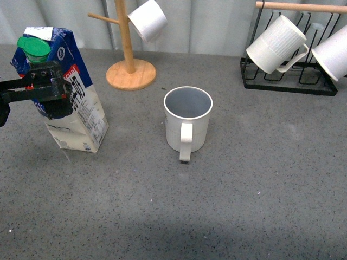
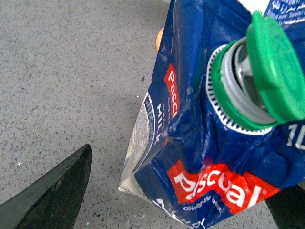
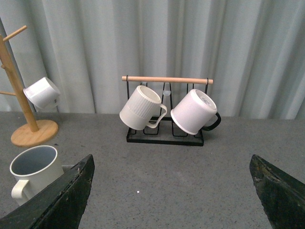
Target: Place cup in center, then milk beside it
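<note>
cup (image 1: 187, 119) is set at center (image 1: 227, 162); milk (image 1: 68, 103) (not yet beside it) is straddled by the wide left end effector (image 1: 53, 98); right end effector (image 3: 170, 191) is spread empty.

This looks like a mock kitchen set up for testing rather than a lived-in home. A bare grey speckled tabletop (image 1: 260, 206) stands before a pale pleated curtain (image 3: 190, 43). On it are only breakfast things: a wooden mug tree (image 1: 128, 54), a wire rack (image 3: 167, 79) of white mugs (image 1: 275, 44), milk (image 1: 81, 116), a cup (image 1: 187, 116).
</note>
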